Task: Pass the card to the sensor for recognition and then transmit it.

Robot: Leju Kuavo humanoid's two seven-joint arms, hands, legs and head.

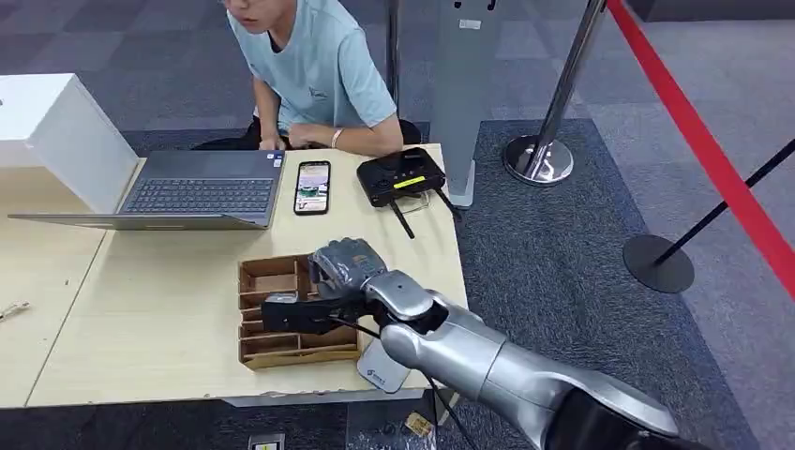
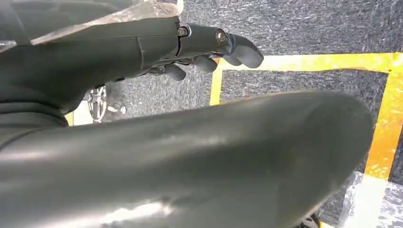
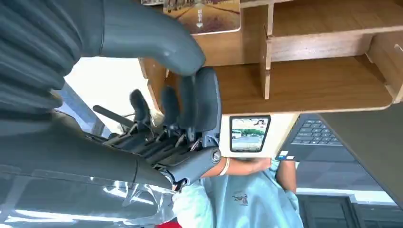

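Note:
A picture card (image 3: pixel 202 14) stands in a compartment of the wooden organiser (image 3: pixel 309 80). My right hand (image 1: pixel 345 270) hovers over the right side of that organiser (image 1: pixel 272 274), in the middle of the table's front. Seen from the wrist, the right hand (image 3: pixel 157 104) has thumb and index fingertips together at the box's edge with nothing between them. The black sensor box (image 1: pixel 401 175) with a yellow-green strip sits at the far right of the table, well beyond the hand. My left hand (image 2: pixel 209 45) hangs over the floor, fingers loosely spread and empty.
A person in a light blue shirt (image 1: pixel 314 66) sits behind the table. A phone (image 1: pixel 312 187) and an open laptop (image 1: pixel 202 192) lie between organiser and person. A pale flat piece with a small logo (image 1: pixel 382 367) lies at the table's front edge under my arm. Red-belt stanchions (image 1: pixel 539 155) stand right.

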